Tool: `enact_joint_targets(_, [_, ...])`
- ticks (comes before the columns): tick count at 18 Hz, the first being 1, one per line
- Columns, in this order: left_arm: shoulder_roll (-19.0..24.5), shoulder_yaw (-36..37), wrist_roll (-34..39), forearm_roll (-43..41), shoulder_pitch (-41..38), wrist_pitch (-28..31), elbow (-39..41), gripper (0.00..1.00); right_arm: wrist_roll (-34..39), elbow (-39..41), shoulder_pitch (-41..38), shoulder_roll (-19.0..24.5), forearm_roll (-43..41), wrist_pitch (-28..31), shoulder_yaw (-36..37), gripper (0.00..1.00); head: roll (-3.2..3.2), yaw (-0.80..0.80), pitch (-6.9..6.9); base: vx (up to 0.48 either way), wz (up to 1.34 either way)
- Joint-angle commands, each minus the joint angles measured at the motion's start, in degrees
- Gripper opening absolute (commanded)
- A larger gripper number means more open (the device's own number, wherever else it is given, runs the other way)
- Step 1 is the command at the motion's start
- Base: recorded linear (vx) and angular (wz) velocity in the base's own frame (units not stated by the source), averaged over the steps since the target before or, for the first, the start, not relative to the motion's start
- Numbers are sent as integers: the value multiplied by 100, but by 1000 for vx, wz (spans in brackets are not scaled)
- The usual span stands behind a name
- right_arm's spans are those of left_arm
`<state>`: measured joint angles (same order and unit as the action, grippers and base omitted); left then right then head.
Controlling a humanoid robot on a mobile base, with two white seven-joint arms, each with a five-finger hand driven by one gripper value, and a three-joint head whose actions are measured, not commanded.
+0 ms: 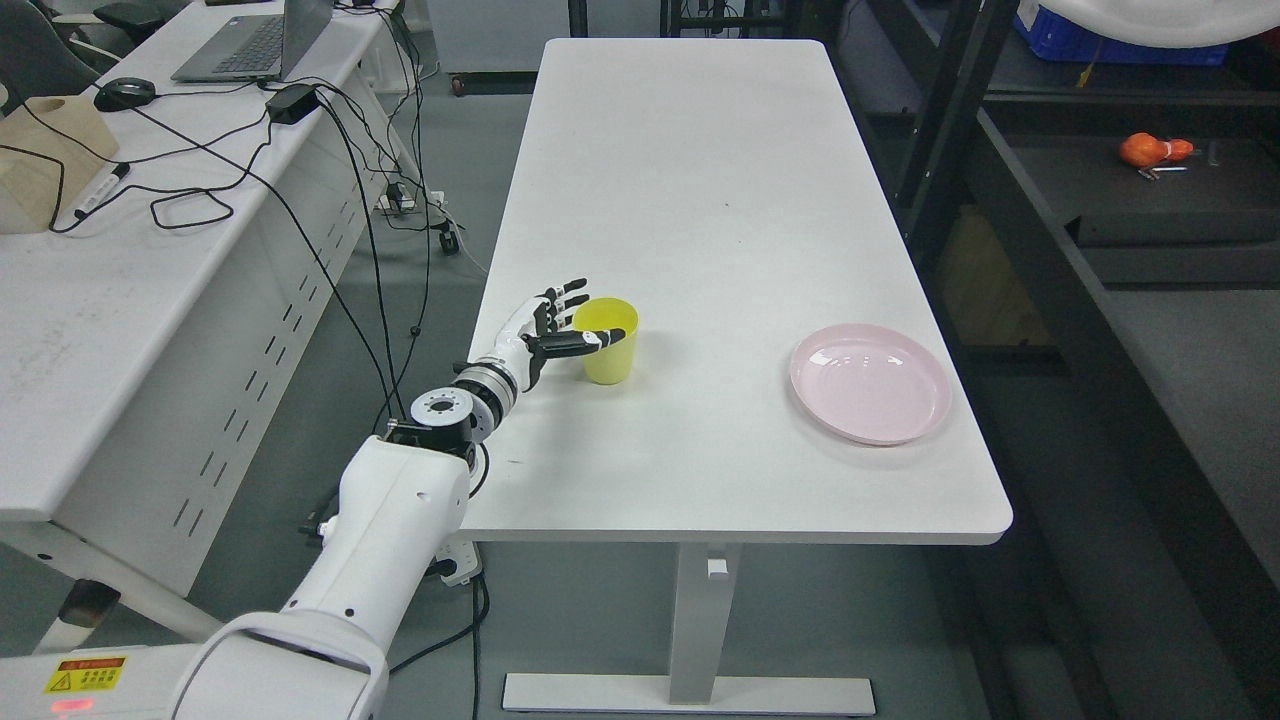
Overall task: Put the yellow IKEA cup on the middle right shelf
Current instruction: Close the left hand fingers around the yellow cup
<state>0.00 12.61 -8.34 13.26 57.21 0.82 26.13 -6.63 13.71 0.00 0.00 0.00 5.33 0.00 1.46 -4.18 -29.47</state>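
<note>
Left hand (562,325) at the cup (608,340), thumb across its near side, fingers spread behind the rim; not clamped yet. Cup stands upright on the bench (700,180), with a gap to the palm. Close fingers fully round the wall before lifting, keep it level. Shelf (1150,200) is far right of the hand; plate (870,383) lies between.
</note>
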Motion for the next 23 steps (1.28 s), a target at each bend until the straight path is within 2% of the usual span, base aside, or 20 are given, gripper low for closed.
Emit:
enact_joint_targets(1, [100, 207, -1, 1, 1, 6, -37, 87, -5, 0, -79, -100, -141, 3, -97, 99, 0, 0, 0, 9, 49])
enact_joint_targets(9, [100, 242, -1, 9, 203, -3, 24, 87, -5, 0, -79, -100, -141, 3, -97, 99, 0, 0, 0, 5, 15])
enact_joint_targets(17, [100, 945, -414, 45, 203, -3, 121, 87, -5, 0, -79, -100, -141, 3, -97, 99, 0, 0, 0, 3, -3])
enact_joint_targets(23, [100, 1051, -414, 62, 107, 6, 68, 87, -5, 0, -79, -100, -141, 3, -97, 99, 0, 0, 0, 0, -4])
